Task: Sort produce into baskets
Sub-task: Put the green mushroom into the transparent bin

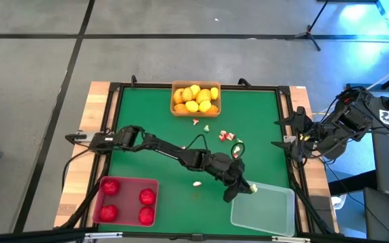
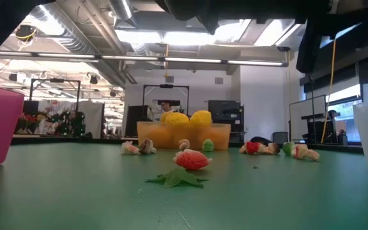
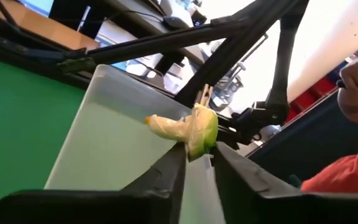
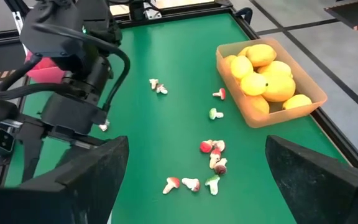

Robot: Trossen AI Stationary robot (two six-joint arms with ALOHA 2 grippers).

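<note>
- In the lower left of the high view sits the red basket (image 1: 155, 186) with four red round fruits (image 1: 110, 186) in it, on my green surface (image 1: 147, 108).
- My left arm reaches from the left edge toward the lower centre-right of that view, and my left pincer (image 1: 238, 185) hangs at the upper left rim of the clear whitish basket (image 1: 275, 212), which lies in the lower right.
- In the left wrist view my left pincer (image 3: 196, 157) has its two fingers (image 3: 166, 177) close together, nipping a small yellowish-and-green toy piece (image 3: 188, 127) at their tips, right over the clear basket's wall (image 3: 114, 140).
- One whitish bit (image 1: 197, 183) lies on the green just left of that pincer.
- At the top centre of the high view stands the orange-tan basket (image 1: 174, 110), filled with yellow and orange oval fruits (image 1: 196, 98).
- Below it, around the middle of the surface, tiny whitish-and-red bits (image 1: 225, 136) lie scattered; the right wrist view shows them as little mushrooms (image 4: 213, 152).
- My right arm waits off the right edge of the surface, its right pincer (image 4: 197, 180) spread wide and holding nothing.
</note>
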